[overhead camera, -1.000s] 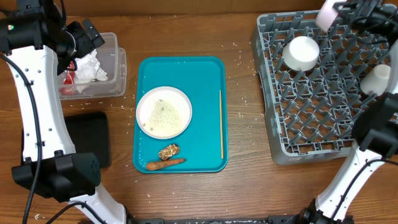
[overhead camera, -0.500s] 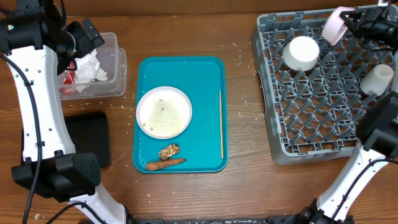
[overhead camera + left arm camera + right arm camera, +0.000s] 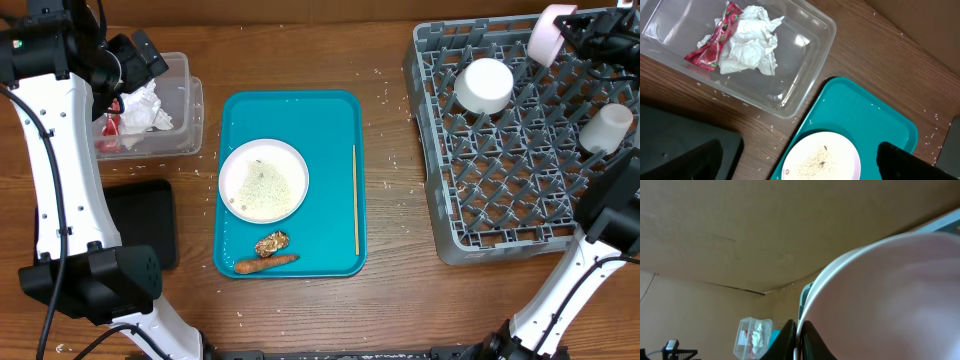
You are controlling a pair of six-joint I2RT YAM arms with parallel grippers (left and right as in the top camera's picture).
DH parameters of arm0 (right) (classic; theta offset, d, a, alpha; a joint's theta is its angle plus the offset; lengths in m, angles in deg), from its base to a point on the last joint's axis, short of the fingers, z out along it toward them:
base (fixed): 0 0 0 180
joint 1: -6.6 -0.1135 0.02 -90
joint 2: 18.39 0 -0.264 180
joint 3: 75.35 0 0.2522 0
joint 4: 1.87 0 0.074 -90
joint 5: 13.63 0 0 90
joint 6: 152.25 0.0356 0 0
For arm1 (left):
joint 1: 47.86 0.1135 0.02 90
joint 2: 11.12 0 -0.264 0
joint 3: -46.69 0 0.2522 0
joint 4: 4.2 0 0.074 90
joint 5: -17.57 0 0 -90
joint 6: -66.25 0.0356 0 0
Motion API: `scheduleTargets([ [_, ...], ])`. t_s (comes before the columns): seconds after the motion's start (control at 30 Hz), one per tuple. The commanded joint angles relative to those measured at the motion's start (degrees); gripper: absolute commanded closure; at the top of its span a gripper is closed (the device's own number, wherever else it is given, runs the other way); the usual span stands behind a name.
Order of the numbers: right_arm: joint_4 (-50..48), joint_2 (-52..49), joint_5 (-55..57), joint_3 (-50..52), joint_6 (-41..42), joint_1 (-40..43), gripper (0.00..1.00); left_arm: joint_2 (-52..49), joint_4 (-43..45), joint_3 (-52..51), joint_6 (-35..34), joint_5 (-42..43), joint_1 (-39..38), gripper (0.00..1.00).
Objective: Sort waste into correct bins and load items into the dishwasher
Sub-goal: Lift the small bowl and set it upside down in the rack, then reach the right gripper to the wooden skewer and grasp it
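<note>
Though patterned, red wrapper (image 3: 710, 45) illegible

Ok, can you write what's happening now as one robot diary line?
right gripper: shut on pinkish bowl, over far corner of grey dish rack | left gripper: open, above clear tub

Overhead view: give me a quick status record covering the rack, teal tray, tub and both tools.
grey rack: holds a white bowl and a small white cup
right tool: shut on the pinkish bowl, at the rack's far edge
left tool: open, holding nothing, by the clear tub
clear tub contents: crumpled napkin, red wrapper
teal tray: plate with rice, brown chunk, orange piece, thin stick
</note>
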Motion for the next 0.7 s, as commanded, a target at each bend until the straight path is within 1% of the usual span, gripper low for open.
scheduleTargets([
  [0.0, -1.6, -0.6, -1.2, -0.2, 0.5, -1.2, 0.93, 0.1, 0.0, -0.2, -0.6, -0.2, -0.1, 0.00],
  [0.23, -1.5, -4.7, -1.3, -0.2, 3.1, -1.3, 0.93, 0.1, 0.0, -0.2, -0.6, -0.2, -0.1, 0.00],
  [0.4, -1.0, -4.8, -1.3, -0.9, 4.5, 0.3, 0.92, 0.1, 0.0, -0.2, -0.6, -0.2, -0.1, 0.00],
  [0.6, 0.5, -4.2, -1.3, -1.6, 4.9, 2.7, 0.88, 0.1, 0.0, -0.2, -0.6, -0.2, -0.1, 0.00],
  [0.67, 1.9, -3.2, 0.5, -1.6, 5.0, 3.7, 0.86, 0.1, 0.0, -0.2, -0.6, -0.2, -0.1, 0.00],
])
